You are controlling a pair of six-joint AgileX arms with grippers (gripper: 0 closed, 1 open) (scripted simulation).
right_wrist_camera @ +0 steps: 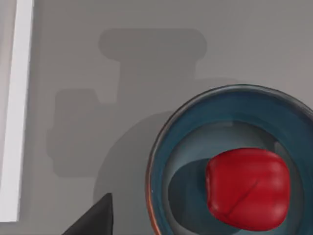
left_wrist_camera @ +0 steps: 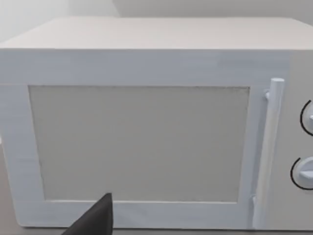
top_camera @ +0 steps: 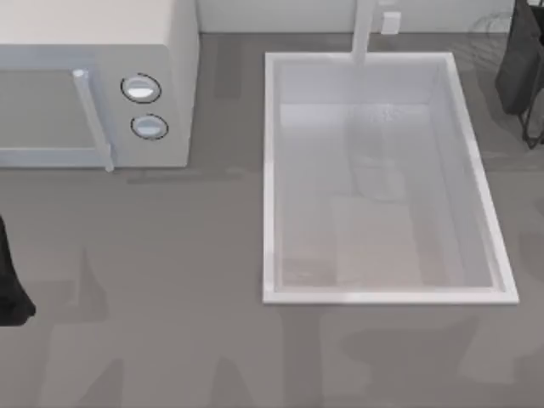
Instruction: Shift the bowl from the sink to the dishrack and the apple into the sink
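The right hand [right_wrist_camera: 93, 220] hangs above grey worktop [right_wrist_camera: 98, 98] beside the sink's white rim [right_wrist_camera: 14, 112], and whether it is clenched or released cannot be told. Just beside it the apple [right_wrist_camera: 247, 188] lies inside the bowl [right_wrist_camera: 195, 127], outside the sink [top_camera: 272, 170]. The left hand [left_wrist_camera: 95, 220], its state likewise unclear, faces the microwave [left_wrist_camera: 146, 63] at the worktop's back left corner.

The glossy red apple [right_wrist_camera: 248, 190] lies inside the blue bowl [right_wrist_camera: 195, 127], which stands upright on the grey table beside the white rectangular sink [top_camera: 272, 187].
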